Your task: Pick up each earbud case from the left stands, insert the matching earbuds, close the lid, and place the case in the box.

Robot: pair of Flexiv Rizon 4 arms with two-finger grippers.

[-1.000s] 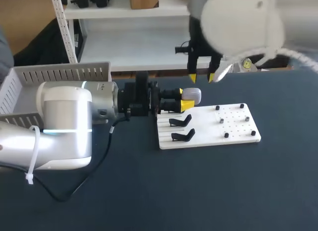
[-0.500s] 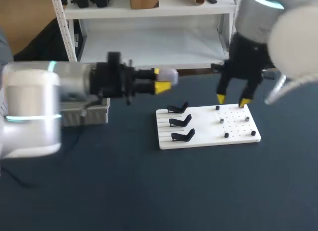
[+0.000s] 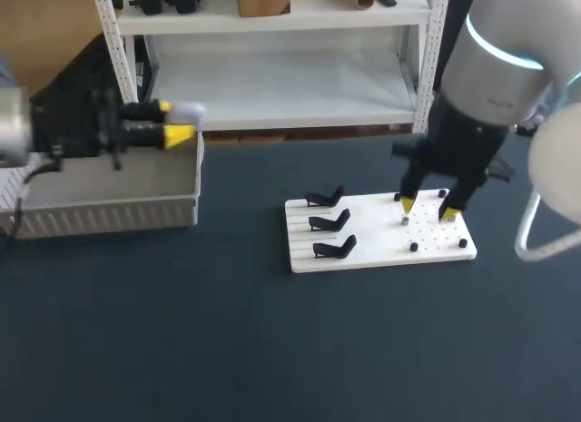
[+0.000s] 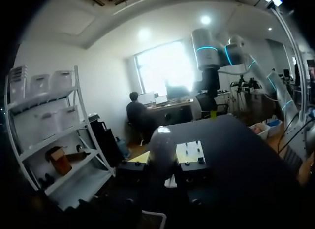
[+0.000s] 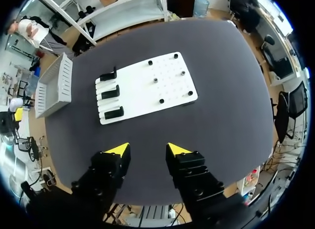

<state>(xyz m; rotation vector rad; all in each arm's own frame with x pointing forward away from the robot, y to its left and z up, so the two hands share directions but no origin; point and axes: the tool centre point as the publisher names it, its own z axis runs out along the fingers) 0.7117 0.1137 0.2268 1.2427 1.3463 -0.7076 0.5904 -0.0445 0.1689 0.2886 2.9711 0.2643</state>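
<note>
One earbud case (image 3: pixel 188 109) in left gripper (image 3: pixel 175 122)

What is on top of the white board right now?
Three bare black stands on one side of the white board, six small pegs on the other. In the head view the right arm's fingers partly cover some; the right wrist view shows all six.

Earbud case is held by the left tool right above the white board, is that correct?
Not quite. The left tool does hold the earbud case, but not above the white board. The head view shows it well off to the side, at the far corner of the gray box.
</note>
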